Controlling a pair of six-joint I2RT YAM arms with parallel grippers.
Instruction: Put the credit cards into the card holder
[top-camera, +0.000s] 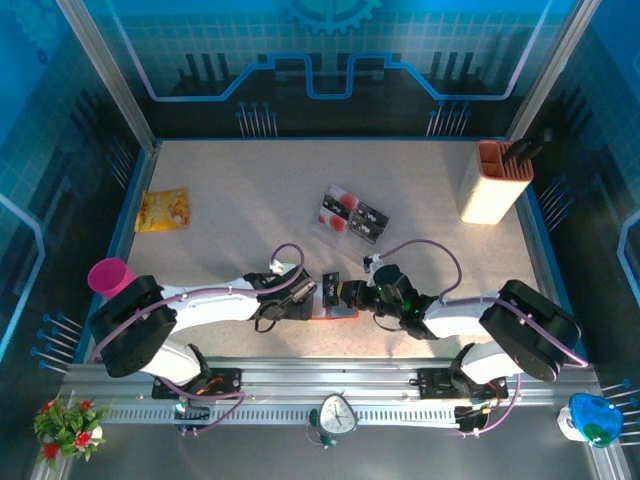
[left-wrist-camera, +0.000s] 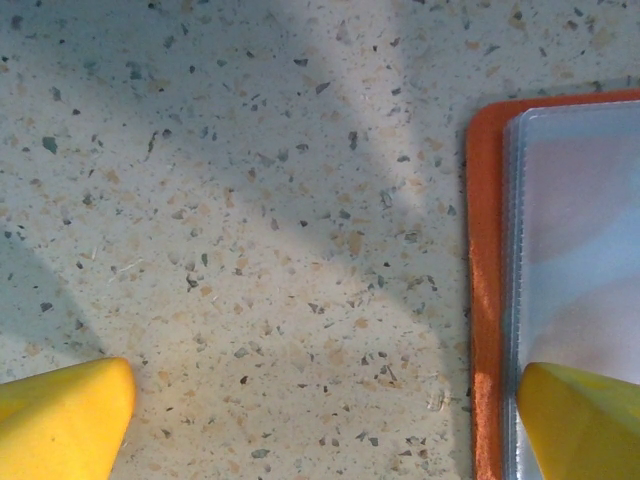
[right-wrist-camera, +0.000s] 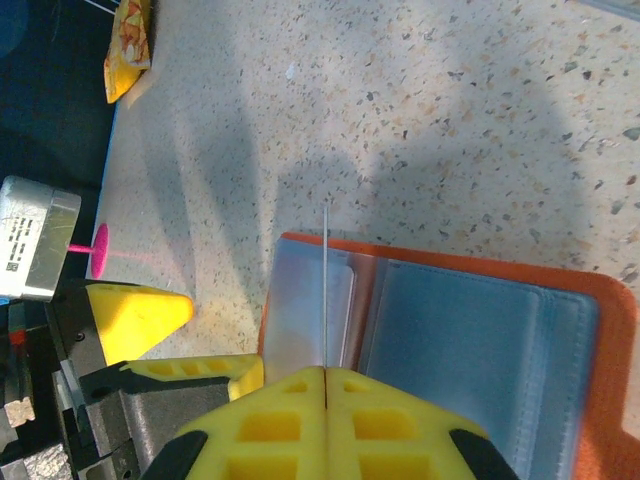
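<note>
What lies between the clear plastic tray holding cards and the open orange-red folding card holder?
Nothing. In the top external view, only bare speckled tabletop separates the clear plastic tray from the orange-red folding card holder.

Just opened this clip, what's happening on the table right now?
The right end effector is shut on a credit card, seen edge-on, poised over the open card holder. The left end effector is open, with one finger over the holder's edge. More cards sit in a clear tray farther back.
</note>
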